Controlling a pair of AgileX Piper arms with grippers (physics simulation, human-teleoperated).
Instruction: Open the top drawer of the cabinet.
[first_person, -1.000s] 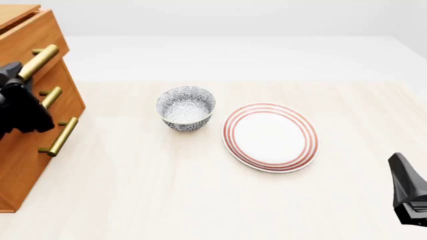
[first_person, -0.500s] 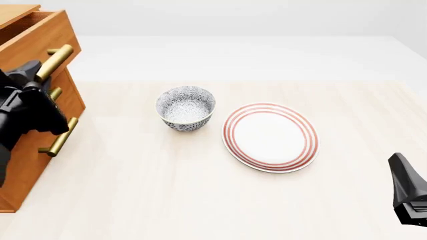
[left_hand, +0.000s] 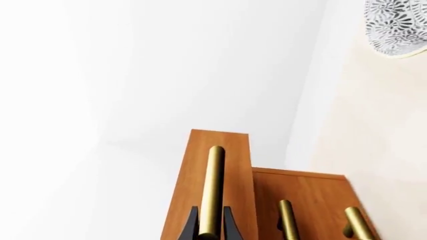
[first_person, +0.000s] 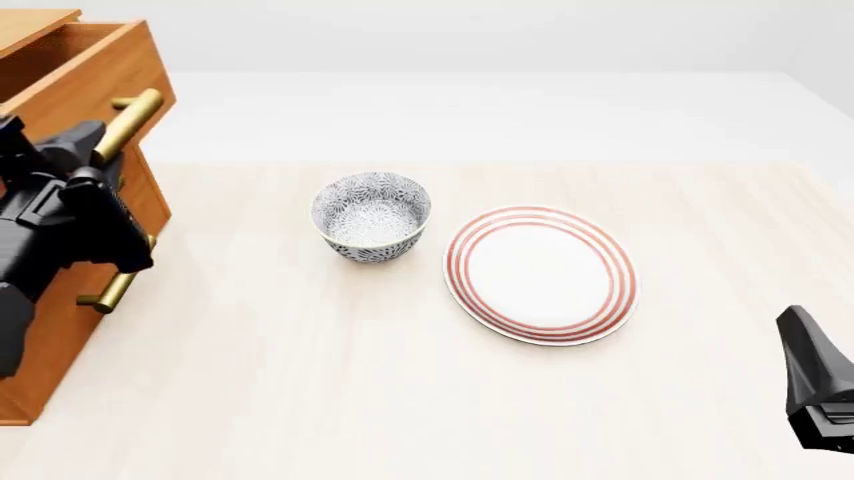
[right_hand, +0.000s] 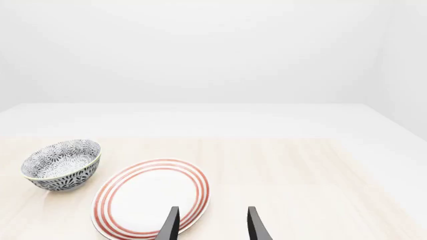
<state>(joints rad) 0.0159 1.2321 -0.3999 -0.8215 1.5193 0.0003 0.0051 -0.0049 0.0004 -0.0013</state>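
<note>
Brass is what you have hold of: the left gripper (left_hand: 209, 231) has its dark fingers (left_hand: 193, 227) closed tight on either side of the bar handle (left_hand: 213, 190) of the top drawer (first_person: 83, 62), near one end of the bar. Gripping the handle across its width makes sense, since a straight pull away from the cabinet (first_person: 54, 330) then carries the drawer with it. By my reading the drawer is already partly out: in the front view its box juts past the two lower fronts, and you can see down into its open top. More travel probably remains.

The cabinet stands at the far left of the counter (first_person: 400, 400), well apart from the patterned bowl (first_person: 372, 215) and the red-ringed plate (first_person: 541, 273), so nothing sits in the drawer's path.

Your left wrist view shows the pinch itself, fingers against brass, plus the two lower handles (left_hand: 287, 220) beside it; the front view hides that contact behind the arm's dark body but shows how far the drawer projects. The right gripper (right_hand: 211, 226) rests low at the counter's near right corner, fingers (right_hand: 169, 225) spread apart and holding nothing; only its wrist view shows that gap, with the plate just beyond.
</note>
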